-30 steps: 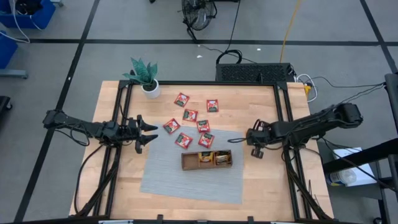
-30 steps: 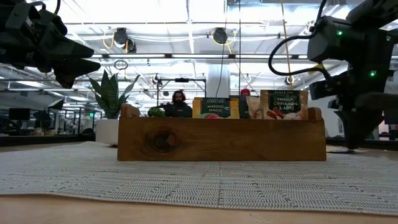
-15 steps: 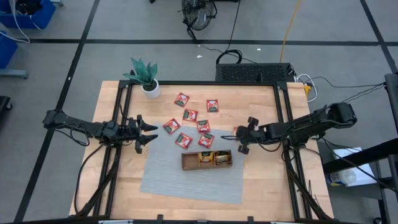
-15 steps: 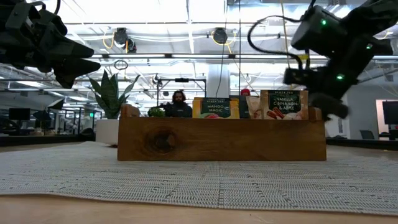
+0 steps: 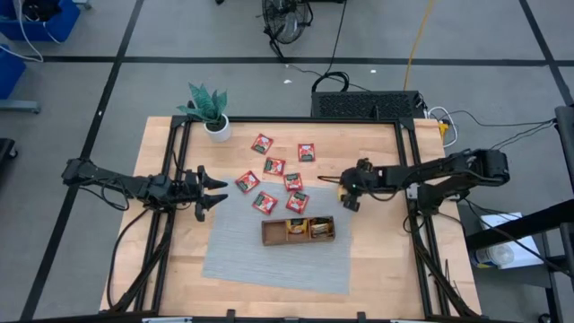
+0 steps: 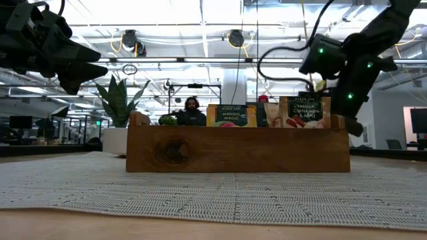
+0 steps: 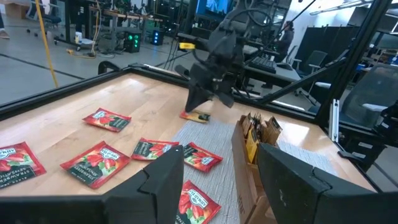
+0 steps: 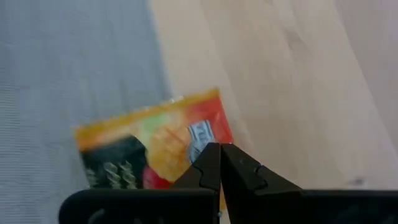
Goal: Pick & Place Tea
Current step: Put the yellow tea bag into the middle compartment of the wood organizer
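Where right pincer [image 8: 219, 163] hovers closed, orange sachet [image 8: 149, 146] beneath

right hand [image 5: 343, 187] swung inward (fingers closed), over orange sachet [image 8: 155, 146]

This is a robotics lab set in a large open industrial hall. The wooden table [image 5: 368, 260] stands on a grey carpet-tiled floor crossed by dark tape lines, with loose cables [image 5: 336, 40] and a floor fan [image 5: 285, 20] behind it. The level view shows a high ceiling with strip lights and round hanging lamps [image 6: 130, 40], desks with monitors [image 6: 20, 123], and a seated person [image 6: 191, 111].
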